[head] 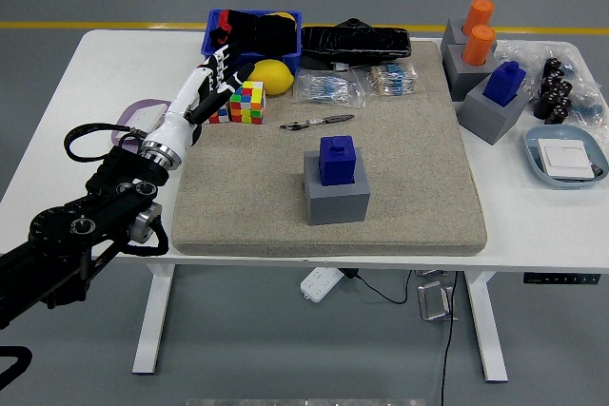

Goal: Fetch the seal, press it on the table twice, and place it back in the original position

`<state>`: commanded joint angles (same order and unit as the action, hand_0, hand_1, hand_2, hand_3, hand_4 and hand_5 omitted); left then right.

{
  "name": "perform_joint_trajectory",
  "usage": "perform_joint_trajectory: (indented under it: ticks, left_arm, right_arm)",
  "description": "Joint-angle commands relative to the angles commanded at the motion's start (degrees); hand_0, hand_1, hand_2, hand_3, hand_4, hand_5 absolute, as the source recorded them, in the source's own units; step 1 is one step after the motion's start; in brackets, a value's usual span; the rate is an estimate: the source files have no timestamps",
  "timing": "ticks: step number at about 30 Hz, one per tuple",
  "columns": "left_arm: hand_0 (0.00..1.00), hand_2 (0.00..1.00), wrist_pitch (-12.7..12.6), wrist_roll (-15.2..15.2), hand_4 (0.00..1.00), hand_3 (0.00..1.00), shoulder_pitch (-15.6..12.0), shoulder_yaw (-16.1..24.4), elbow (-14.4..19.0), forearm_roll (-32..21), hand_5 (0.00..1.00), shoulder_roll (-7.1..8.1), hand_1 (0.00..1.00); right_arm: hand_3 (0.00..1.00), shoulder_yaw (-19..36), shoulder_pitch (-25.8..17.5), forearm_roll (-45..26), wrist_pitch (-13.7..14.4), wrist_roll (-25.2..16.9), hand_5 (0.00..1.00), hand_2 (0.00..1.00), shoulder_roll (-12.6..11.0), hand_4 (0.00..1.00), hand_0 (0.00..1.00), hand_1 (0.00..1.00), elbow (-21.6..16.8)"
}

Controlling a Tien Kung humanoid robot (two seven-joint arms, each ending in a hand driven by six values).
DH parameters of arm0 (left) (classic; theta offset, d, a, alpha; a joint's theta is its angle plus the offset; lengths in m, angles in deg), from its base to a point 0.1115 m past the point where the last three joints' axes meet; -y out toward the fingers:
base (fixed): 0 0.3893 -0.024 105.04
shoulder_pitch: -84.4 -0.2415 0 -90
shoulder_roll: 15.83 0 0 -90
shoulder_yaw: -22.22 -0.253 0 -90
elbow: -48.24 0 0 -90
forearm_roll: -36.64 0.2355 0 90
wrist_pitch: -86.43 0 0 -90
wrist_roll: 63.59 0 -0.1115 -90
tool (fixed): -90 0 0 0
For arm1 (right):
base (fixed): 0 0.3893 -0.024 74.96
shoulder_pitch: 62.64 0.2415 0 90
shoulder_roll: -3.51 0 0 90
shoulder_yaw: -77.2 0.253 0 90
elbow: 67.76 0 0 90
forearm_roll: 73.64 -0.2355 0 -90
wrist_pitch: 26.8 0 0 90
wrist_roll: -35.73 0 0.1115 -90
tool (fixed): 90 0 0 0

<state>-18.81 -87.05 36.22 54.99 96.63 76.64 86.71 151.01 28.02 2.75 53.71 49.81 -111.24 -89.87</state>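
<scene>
— Seal (338, 159), where was it?
— Blue, sitting upright in its grey block (336, 197) around the middle of the mat (409, 178). Nothing touched it.
— And the left hand (207, 90)?
— Well apart from the seal, up at the mat's far left corner, over the cubes (244, 102). Its white fingers (224, 66) were stretched out, slightly apart, and held nothing. The black arm came in from the lower left.
— What lay near that hand?
— A lemon (270, 76) just right of it, a blue bin (253, 32) of dark things behind, and a lilac tray (128, 125) on the bare counter (76, 140) to the left.
— Anything between hand and seal?
— A pen-like thing (317, 123) lay on the mat, beyond the block.
— The right side?
— Two orange seals (479, 30) stood in grey blocks at the far right corner of the mat, another blue seal (504, 83) in a block just in front of them. A pale blue dish (568, 159) sat near the counter's right edge, with small black parts (555, 87) behind it.
— The right hand?
— Not seen.
</scene>
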Motion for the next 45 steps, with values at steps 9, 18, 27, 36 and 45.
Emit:
perform_joint_trajectory:
  ticks: [9,18,27,36,45]
  left_arm:
    - [0.998,0.998,0.1,0.9,0.998,0.998,0.4,-0.1,-1.0,0.8,0.715,-0.20,0.998]
    - [0.998,0.998,-0.2,0.5,0.998,0.998,-0.4,1.1,0.0,0.2,0.708,0.48,0.998]
    - [0.998,0.998,-0.1,1.1,0.998,0.998,-0.6,1.6,0.0,1.6,0.687,1.15,0.998]
    - [0.998,0.998,0.0,1.7,0.998,0.998,-0.6,1.7,0.0,1.9,0.675,1.07,0.998]
    - [0.998,0.998,-0.1,1.6,0.998,0.998,-0.7,1.7,-0.1,2.1,0.666,1.09,0.998]
  right_arm:
    - [0.775,2.8,0.0,-0.4,0.8,-0.5,0.559,0.759,0.4,0.879,0.904,0.756,-0.4]
    - [0.775,1.9,0.0,0.6,0.5,-0.5,0.558,0.758,-0.2,0.879,0.904,0.754,-0.1]
    - [0.774,1.3,-0.4,-0.1,0.1,-0.3,0.557,0.759,-0.2,0.879,0.904,0.755,-0.4]
    - [0.775,1.3,-0.3,-0.2,0.1,-0.3,0.558,0.758,-0.2,0.879,0.904,0.757,-0.1]
    - [0.772,1.5,-0.3,-0.1,0.0,-0.3,0.559,0.758,-0.4,0.879,0.904,0.757,-0.1]
